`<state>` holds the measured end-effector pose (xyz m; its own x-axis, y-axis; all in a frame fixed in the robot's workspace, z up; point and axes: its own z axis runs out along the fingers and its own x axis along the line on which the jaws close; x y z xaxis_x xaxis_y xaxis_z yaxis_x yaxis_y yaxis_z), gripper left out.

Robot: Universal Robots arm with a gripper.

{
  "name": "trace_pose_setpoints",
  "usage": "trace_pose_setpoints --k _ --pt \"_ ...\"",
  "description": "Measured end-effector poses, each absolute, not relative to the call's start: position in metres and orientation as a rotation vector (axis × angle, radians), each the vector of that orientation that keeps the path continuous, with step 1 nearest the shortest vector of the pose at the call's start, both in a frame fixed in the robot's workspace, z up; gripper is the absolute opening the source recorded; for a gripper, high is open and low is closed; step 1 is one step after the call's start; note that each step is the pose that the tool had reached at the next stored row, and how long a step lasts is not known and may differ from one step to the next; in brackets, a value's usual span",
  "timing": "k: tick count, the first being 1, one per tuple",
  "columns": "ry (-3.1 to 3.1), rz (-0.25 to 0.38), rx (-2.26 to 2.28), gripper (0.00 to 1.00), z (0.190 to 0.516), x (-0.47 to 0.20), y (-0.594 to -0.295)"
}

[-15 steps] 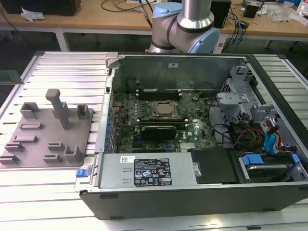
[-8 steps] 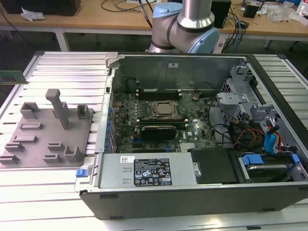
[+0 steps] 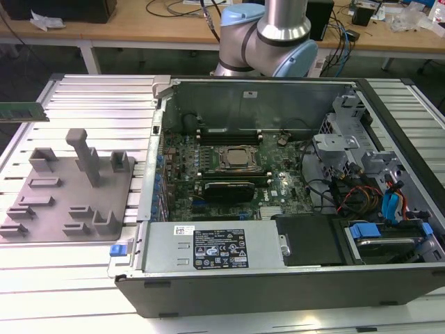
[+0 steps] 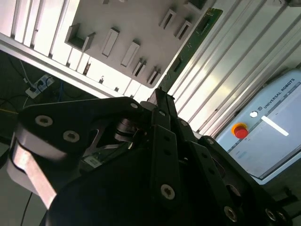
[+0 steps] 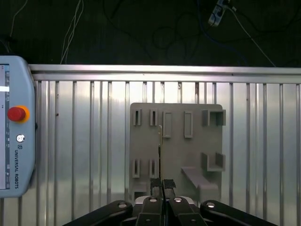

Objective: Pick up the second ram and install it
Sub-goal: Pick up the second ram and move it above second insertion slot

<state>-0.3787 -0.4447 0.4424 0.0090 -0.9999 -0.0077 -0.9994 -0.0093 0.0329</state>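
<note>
Slatted tabletop (image 3: 90, 97) carries an open computer case (image 3: 278, 289) and, at the exterior view's left, a grey fixture plate (image 3: 61, 200) — over that plate the gripper (image 5: 162, 182) is clamped on the second ram (image 5: 160, 146), held edge-on.

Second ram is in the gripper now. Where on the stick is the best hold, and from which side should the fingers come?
Pinch the second ram across its two flat faces, coming onto a long edge. It is a thin flat board, so only the faces give the pads purchase; in the first wrist view it sits edge-on in the gripper, apparently shut on those faces.
</note>
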Motion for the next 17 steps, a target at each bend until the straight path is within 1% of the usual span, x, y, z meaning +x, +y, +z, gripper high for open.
trace_pose_setpoints --k 17 --pt "-2.198 -0.045 2.219 0.09 0.442 -0.361 -0.445"
